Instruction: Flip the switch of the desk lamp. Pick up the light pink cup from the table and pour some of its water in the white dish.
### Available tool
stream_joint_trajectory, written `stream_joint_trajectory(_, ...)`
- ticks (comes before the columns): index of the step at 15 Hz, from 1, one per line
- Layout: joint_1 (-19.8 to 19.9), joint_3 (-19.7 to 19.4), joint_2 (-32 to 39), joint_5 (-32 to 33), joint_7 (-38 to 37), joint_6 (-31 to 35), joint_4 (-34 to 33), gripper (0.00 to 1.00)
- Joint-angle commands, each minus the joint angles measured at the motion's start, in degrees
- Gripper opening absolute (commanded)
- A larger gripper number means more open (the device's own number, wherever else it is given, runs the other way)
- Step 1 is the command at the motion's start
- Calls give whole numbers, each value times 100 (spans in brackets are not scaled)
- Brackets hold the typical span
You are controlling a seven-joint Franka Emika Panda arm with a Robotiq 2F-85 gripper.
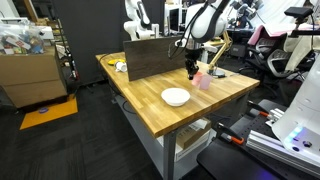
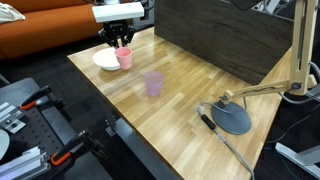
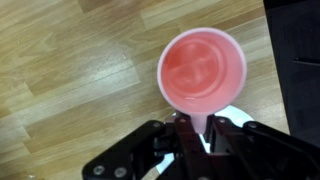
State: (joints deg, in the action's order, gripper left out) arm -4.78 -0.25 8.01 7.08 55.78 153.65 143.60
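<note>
My gripper (image 2: 122, 42) is shut on the light pink cup (image 2: 124, 58) and holds it upright just beside the white dish (image 2: 103, 60), at the table's far end. In the wrist view I look down into the cup (image 3: 200, 65). My fingers (image 3: 200, 135) pinch its near wall, and part of the dish (image 3: 236, 117) shows below. In an exterior view the gripper (image 1: 192, 68) hangs behind the dish (image 1: 175, 96). The desk lamp (image 2: 250, 95) stands with its arm raised on its dark base, away from the gripper. It also shows at the back of the table (image 1: 222, 48).
A taller light purple tumbler (image 2: 153, 84) stands mid-table between the dish and the lamp; it also shows beside the gripper (image 1: 204, 81). A dark wooden board (image 2: 225, 35) stands upright along the table's back. The lamp's cable (image 2: 225, 145) trails toward the table edge.
</note>
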Motion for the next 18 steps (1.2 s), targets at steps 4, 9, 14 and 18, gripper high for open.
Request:
stream_joint_trajectory(4,293,219,287,-161,-728,13,36,4)
stream_joint_trajectory(9,350,515,680,-541,-1027,157,-81,4)
stream_joint_trajectory(14,456,630,1044,-597,-1432,213,-22,4)
stream_joint_trajectory(18,642,759,1186,-661,-1555,272,-32,4)
